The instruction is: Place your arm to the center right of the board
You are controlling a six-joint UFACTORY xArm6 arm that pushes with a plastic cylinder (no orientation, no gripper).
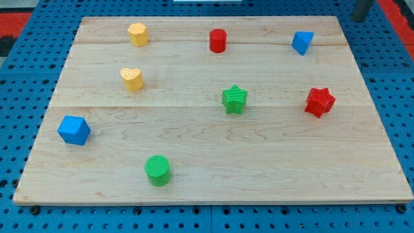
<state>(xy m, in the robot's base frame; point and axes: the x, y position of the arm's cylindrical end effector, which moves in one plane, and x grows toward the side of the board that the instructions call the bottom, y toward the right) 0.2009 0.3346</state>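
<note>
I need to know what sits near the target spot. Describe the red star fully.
The red star is a small chunky block with blunt points and a ridged, plastic-looking surface. It lies flat on the wooden board, near the view's right edge at about mid-height. Nothing touches it; the green star stands apart to its left. My rod shows only at the view's top right corner, far from it.

The straight dark rod (361,9) is cut off by the view's top edge (upper right corner), blurred; whether its lower end there is my tip cannot be told.
</note>
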